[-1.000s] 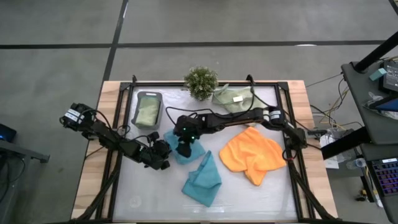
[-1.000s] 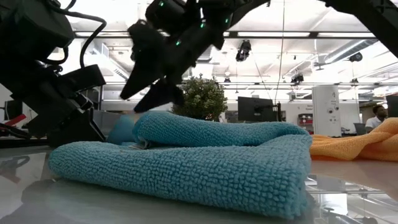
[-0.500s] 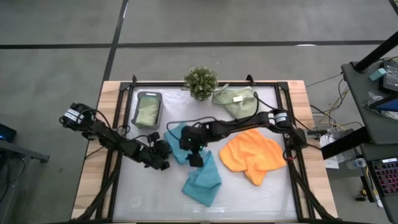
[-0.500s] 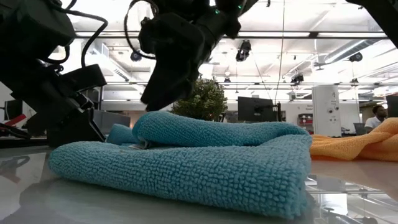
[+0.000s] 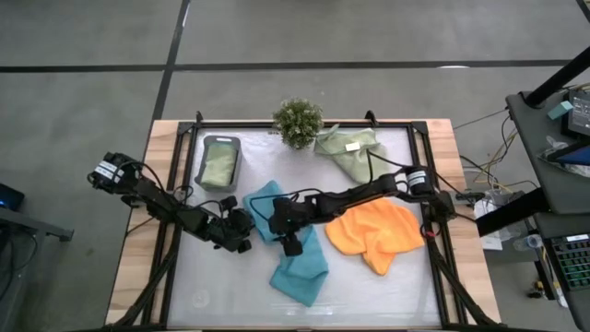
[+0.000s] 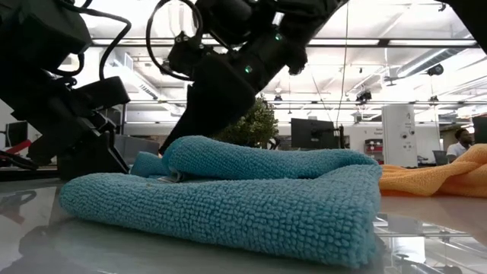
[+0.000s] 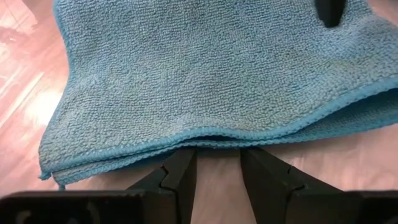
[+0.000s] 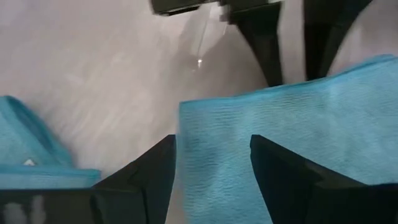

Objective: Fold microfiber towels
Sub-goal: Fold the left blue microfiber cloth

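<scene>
Teal towel [image 5: 265, 208] lies mid-tabletop [image 5: 369, 295], its hem just ahead of the left gripper [image 7: 217, 163]; fingers [image 7: 181, 177] spread, gripping nothing. Right gripper [image 8: 211, 163] sits over the towel's adjacent edge, fingers [image 8: 152, 171] spread, cloth between them, unpinched.

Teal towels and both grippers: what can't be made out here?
- High view: the right gripper covers where the two teal towels meet, so overlap is unclear.
- Low view: the near teal towel hides the table behind; the right gripper's fingertips sit behind the fold.
- Left wrist view: the left gripper is open at the towel's hem; contact cannot be told.
- High view: the grey tray's pale contents are too small to identify.
</scene>
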